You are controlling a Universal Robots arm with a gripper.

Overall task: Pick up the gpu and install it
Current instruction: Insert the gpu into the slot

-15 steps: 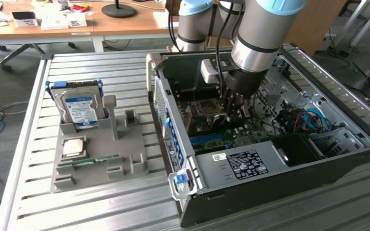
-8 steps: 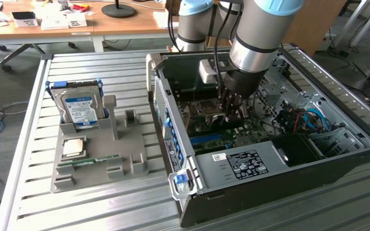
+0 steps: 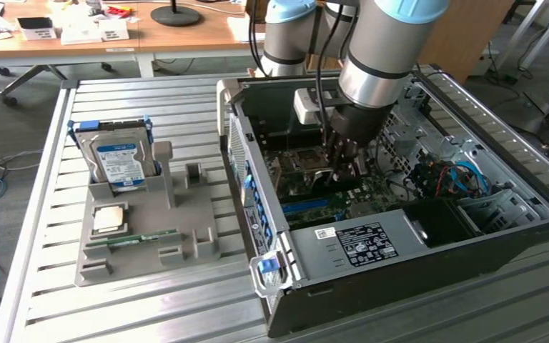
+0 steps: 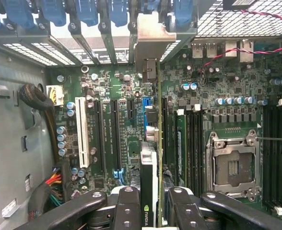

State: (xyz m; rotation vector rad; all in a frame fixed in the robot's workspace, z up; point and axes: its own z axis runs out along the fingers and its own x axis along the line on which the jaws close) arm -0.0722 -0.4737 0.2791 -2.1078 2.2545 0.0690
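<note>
In the wrist view I see the gpu [image 4: 158, 143] edge-on, as a thin green card with a black cooler block on one face. Its silver end bracket [image 4: 153, 36] reaches up to the case's rear slot openings. My gripper [image 4: 155, 213] is shut on the card, one black finger [image 4: 126, 203] on each side. The card stands upright over the motherboard [image 4: 107, 86], beside the blue slot [image 4: 146, 108]; whether it sits in a slot I cannot tell. In the exterior view my gripper [image 3: 346, 168] reaches down into the open computer case [image 3: 370, 286].
A CPU socket [image 4: 232, 165] and black memory slots lie beside the card, and a white slot [image 4: 83, 139] lies on the other side. On the exterior view's left, a grey holder [image 3: 141, 229] carries a hard drive [image 3: 117, 161], a processor chip [image 3: 109, 218] and a memory stick [image 3: 136, 239].
</note>
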